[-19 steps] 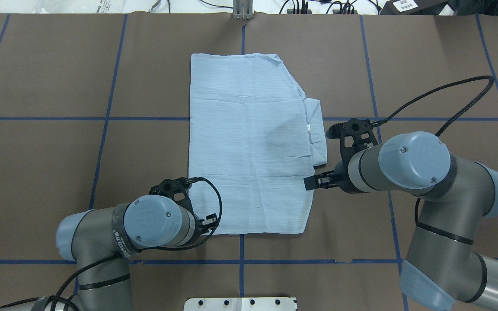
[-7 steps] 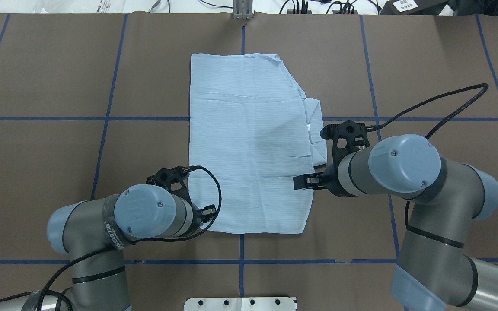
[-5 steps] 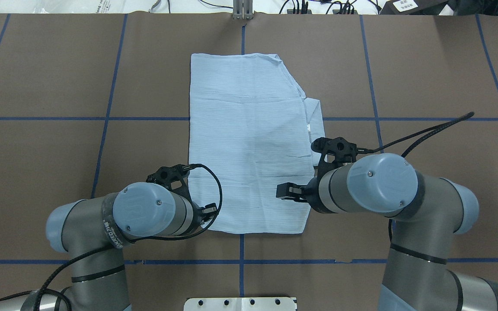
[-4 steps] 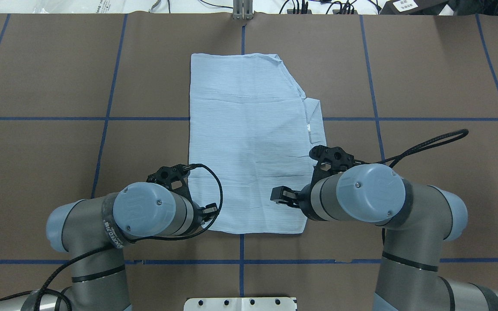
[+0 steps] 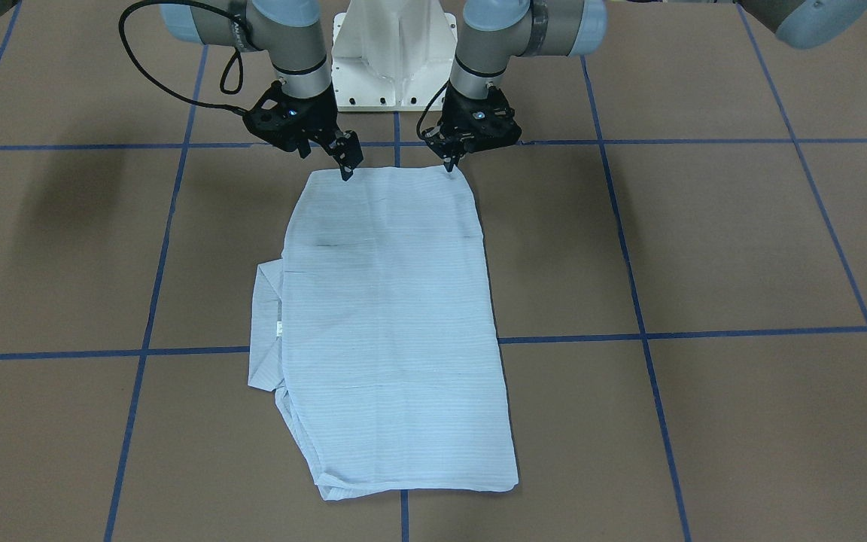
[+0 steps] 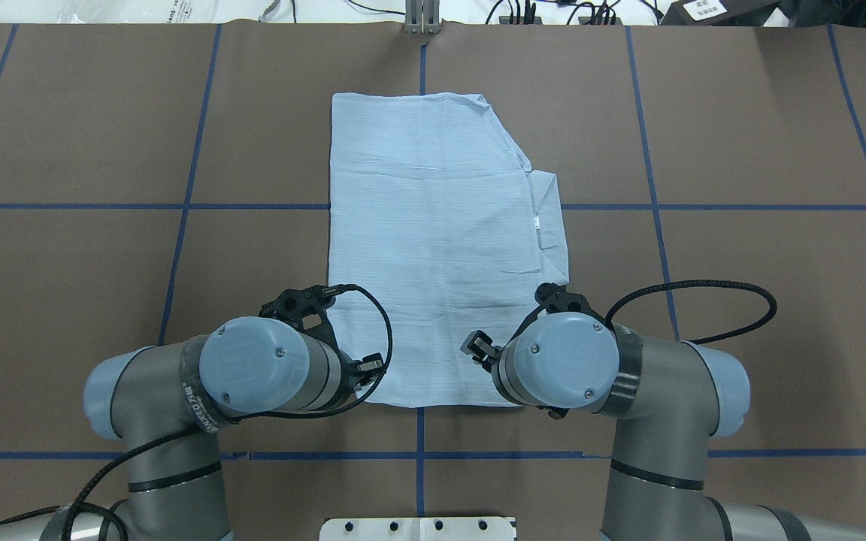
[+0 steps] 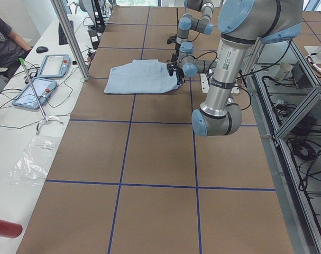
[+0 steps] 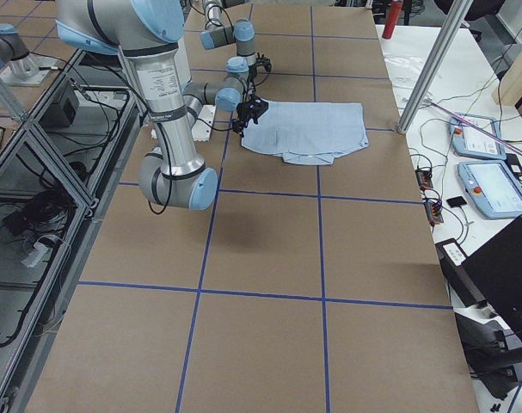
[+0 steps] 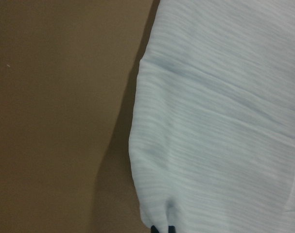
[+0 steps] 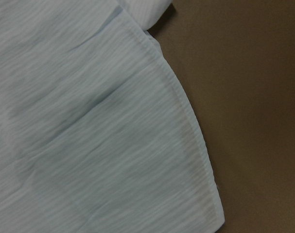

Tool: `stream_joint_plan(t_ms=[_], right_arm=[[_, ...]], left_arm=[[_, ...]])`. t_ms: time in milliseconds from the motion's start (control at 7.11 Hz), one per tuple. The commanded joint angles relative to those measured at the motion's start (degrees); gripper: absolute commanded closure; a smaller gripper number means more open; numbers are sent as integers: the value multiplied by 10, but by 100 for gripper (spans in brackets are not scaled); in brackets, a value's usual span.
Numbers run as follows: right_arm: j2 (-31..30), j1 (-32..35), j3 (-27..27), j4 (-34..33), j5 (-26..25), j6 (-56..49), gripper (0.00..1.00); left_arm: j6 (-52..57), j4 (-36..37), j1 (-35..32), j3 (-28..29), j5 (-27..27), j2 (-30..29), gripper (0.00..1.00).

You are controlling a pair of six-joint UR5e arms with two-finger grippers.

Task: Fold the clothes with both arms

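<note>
The pale-blue striped shirt (image 6: 433,225) lies folded into a long rectangle on the brown table, and it also shows in the front view (image 5: 396,316). Its collar (image 6: 549,218) and tiny white label (image 6: 537,222) stick out on my right side. My left gripper (image 5: 450,164) is at the shirt's near left corner. In the left wrist view its fingertips (image 9: 162,228) are shut on a pinch of cloth (image 9: 225,121). My right gripper (image 5: 346,172) hangs over the near right corner. No fingertips show over the hem (image 10: 191,131) in the right wrist view, and it looks open.
The white pedestal base (image 5: 396,53) stands just behind the shirt's near edge. Blue tape lines (image 6: 185,207) grid the table. A metal post (image 6: 422,19) stands at the far edge. Tablets (image 7: 54,66) and a seated person (image 7: 4,37) are at the side bench.
My right arm has swung back from beside the collar to the shirt's near right corner. My left arm has barely moved. The shirt lies as before.
</note>
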Motion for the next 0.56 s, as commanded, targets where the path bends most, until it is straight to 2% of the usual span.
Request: stream_joint_plan(t_ms=[0,422], right_arm=[[9,-11,-24,-9,-4,10,0],[9,-24,-42,-9,-5,9,0]], left_arm=[[0,0,1,0,0,-3,100],[0,-2,1,-1,0,-4,100]])
